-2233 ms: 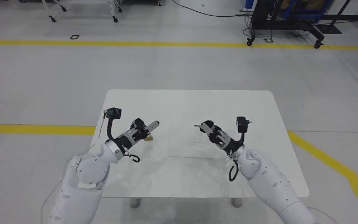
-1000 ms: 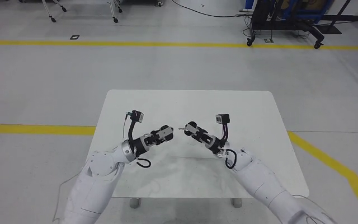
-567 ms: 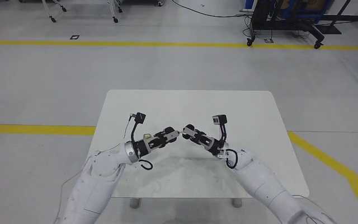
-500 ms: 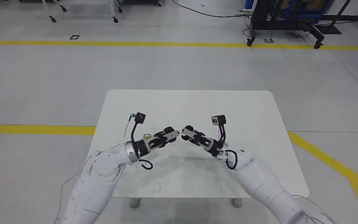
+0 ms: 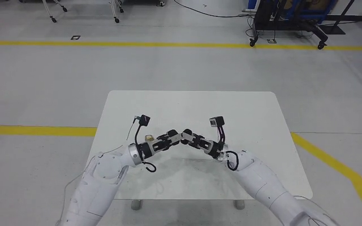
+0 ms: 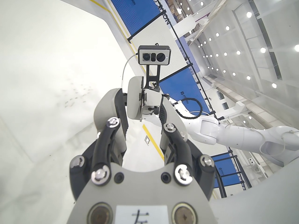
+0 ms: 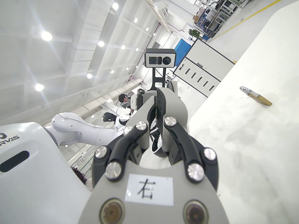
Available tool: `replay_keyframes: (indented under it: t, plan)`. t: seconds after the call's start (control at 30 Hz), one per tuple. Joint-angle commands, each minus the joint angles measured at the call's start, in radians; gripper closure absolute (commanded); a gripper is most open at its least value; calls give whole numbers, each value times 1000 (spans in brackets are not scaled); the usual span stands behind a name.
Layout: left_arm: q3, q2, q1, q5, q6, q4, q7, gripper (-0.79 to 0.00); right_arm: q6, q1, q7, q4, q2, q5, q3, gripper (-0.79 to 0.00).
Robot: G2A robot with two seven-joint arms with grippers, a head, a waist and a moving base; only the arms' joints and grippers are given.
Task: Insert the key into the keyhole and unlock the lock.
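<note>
- Working over a white rectangular table point(image 5: 254, 107) in a bright hall, with pale floor and yellow lines running past.
- Holding the left gripper point(image 6: 140, 99) and the right gripper point(image 7: 164, 89) nose to nose above the middle of the table, both raised off the surface.
- Keeping the right gripper's fingers pressed together, seemingly pinching a thin grey metal key point(image 6: 141, 108), edge-on in the left wrist view and pointing toward the left gripper.
- Holding the left gripper's fingers partly open and closing, one on each side of the right gripper's tip, clamping nothing. Probably standing ready to take over the key or re-seat it for a firmer, straighter hold.
- Leaving the small brass padlock with a silver shackle point(image 7: 255, 97) lying on the table just beside the left forearm, apart from both grippers and gripped by neither.
- Judging the step as a key hand-over or regrip, early in the task: not yet steadying the padlock, not yet lining the key up with the keyhole.
- Calling for a gentle, centred closing on the key before any letting go, and risking a skewed or dropped key otherwise.
- Expecting the padlock, lying loose, to slide under a push, hence needing a holding grip before insertion.
</note>
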Motion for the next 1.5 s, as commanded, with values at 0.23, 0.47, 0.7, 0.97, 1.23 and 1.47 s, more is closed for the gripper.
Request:
replay_keyframes:
  t: [0.23, 0.47, 0.7, 0.97, 1.23, 1.47]
  plan:
    - [3, 4, -3, 4, 6, 0, 13, -209, 4, -6, 19, -1, -2, 0, 14, 0]
    - [7, 7, -4, 14, 7, 1, 16, 0, 6, -16, 28, -4, -1, -1, 29, 0]
    - [16, 10, -8, 12, 9, 2, 6, 0, 7, -25, 34, -12, 0, -5, 43, 0]
    - [16, 13, -4, 3, 5, 0, 13, 0, 17, -31, 36, -14, -2, -11, 53, 0]
    - [16, 17, -5, -20, 4, -3, 7, -369, 21, -33, 26, -10, -5, -17, 64, 0]
    - [20, 19, -10, -29, 7, 1, -4, -179, 22, -33, 27, -7, -7, -22, 71, 0]
